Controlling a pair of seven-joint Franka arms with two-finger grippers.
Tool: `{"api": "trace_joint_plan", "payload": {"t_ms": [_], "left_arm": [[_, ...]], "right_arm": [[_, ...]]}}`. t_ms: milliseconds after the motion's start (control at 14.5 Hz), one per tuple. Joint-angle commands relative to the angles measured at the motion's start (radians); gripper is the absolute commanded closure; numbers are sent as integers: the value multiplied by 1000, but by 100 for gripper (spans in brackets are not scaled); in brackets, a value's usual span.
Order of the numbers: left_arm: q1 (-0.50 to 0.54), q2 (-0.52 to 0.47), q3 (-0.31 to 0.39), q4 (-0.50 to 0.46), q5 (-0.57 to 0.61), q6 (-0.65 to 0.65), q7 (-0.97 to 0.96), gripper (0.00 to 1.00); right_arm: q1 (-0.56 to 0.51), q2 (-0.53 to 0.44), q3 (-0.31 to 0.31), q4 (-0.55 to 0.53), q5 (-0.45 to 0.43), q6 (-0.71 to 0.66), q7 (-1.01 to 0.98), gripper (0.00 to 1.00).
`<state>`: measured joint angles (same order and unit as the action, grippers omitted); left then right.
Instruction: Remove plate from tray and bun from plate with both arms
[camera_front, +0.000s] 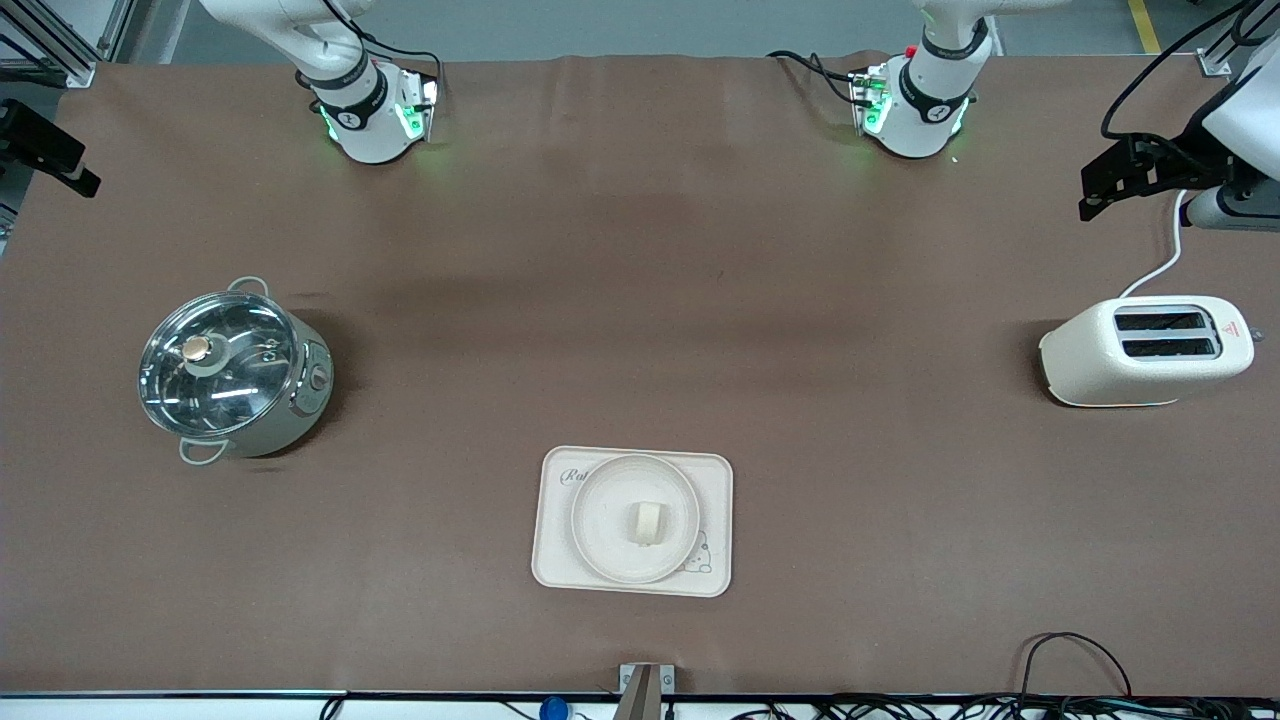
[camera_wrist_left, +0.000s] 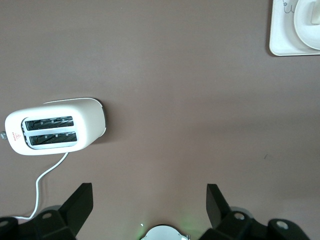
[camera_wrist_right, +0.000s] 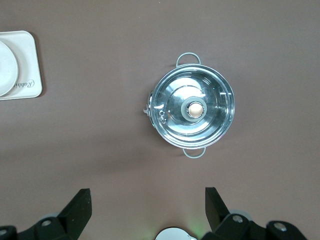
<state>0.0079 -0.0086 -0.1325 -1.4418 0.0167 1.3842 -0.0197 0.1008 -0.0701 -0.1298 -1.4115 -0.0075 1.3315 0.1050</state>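
Observation:
The round cream plate (camera_front: 600, 520) lies on the rectangular cream tray (camera_front: 560, 565) near the table's front edge. The small pale bun (camera_front: 648, 522) stands on the plate's middle. My left gripper (camera_front: 1100, 190) hangs high over the left arm's end of the table, above the toaster; its own view shows it open and empty (camera_wrist_left: 150, 205), with the tray's corner (camera_wrist_left: 282, 35) and the plate's edge (camera_wrist_left: 306, 25). My right gripper (camera_front: 70, 165) hangs high over the right arm's end; it is open and empty (camera_wrist_right: 148, 207), with the tray (camera_wrist_right: 27, 65) and the plate's edge (camera_wrist_right: 6, 67) in its view.
A steel pot with a glass lid (camera_front: 232, 375) stands toward the right arm's end and also shows in the right wrist view (camera_wrist_right: 192, 114). A cream two-slot toaster (camera_front: 1145, 350) with a white cord stands toward the left arm's end and shows in the left wrist view (camera_wrist_left: 55, 127).

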Motion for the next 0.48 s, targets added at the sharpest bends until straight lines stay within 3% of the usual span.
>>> {"api": "trace_joint_plan", "payload": {"t_ms": [0, 415], "left_arm": [[0, -2, -2, 6, -18, 12, -2, 0], [0, 25, -2, 11, -18, 44, 12, 0]], "right_arm": [[7, -10, 1, -15, -2, 8, -8, 0], [-3, -8, -2, -15, 21, 18, -11, 0]]}}
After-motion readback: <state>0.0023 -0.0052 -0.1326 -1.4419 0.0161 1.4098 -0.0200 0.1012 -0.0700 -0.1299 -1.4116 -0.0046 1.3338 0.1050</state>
